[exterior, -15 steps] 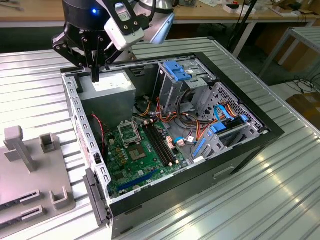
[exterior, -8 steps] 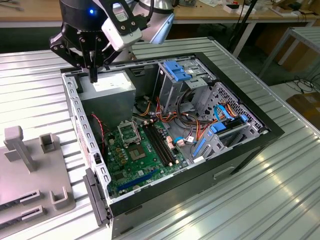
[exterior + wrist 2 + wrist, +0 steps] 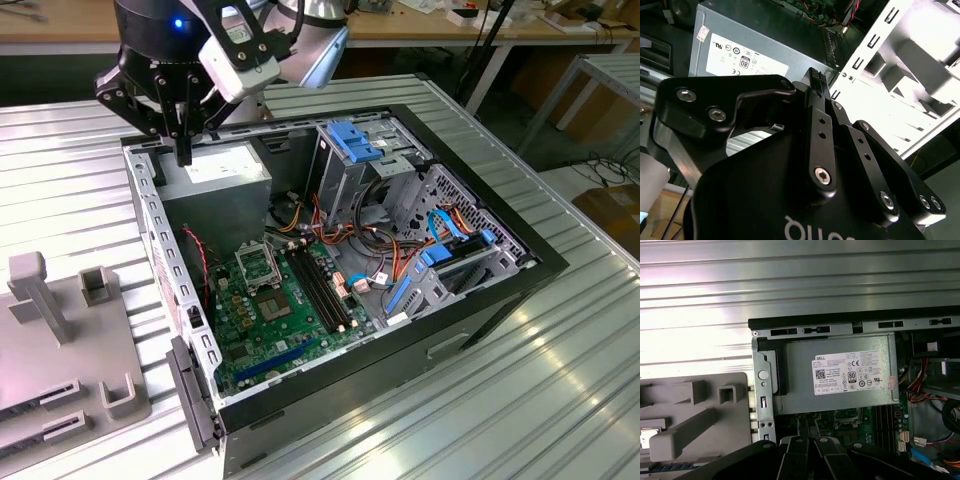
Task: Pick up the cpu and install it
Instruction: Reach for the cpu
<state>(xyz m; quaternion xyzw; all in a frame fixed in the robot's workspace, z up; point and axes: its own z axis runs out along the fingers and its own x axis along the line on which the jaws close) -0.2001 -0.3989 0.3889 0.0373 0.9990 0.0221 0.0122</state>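
So the gripper [image 3: 183, 152] sits upper left in the exterior view, pinched fully closed with nothing in it, hanging over the grey power supply [image 3: 215, 170] inside the open case [image 3: 400, 342]. In the first wrist view, the cpu [image 3: 649, 435] looks like the small pale square seated in the grey fixture [image 3: 670, 400] beside the case, well apart from the gripper. The green motherboard [image 3: 255, 335] is hemmed in by the drive cage [image 3: 345, 170] and cables [image 3: 380, 245], all on the ribbed tabletop [image 3: 560, 380].

Strong glare on ribbed metal table [image 3: 790, 315]; computer case [image 3: 830, 319] interior dim
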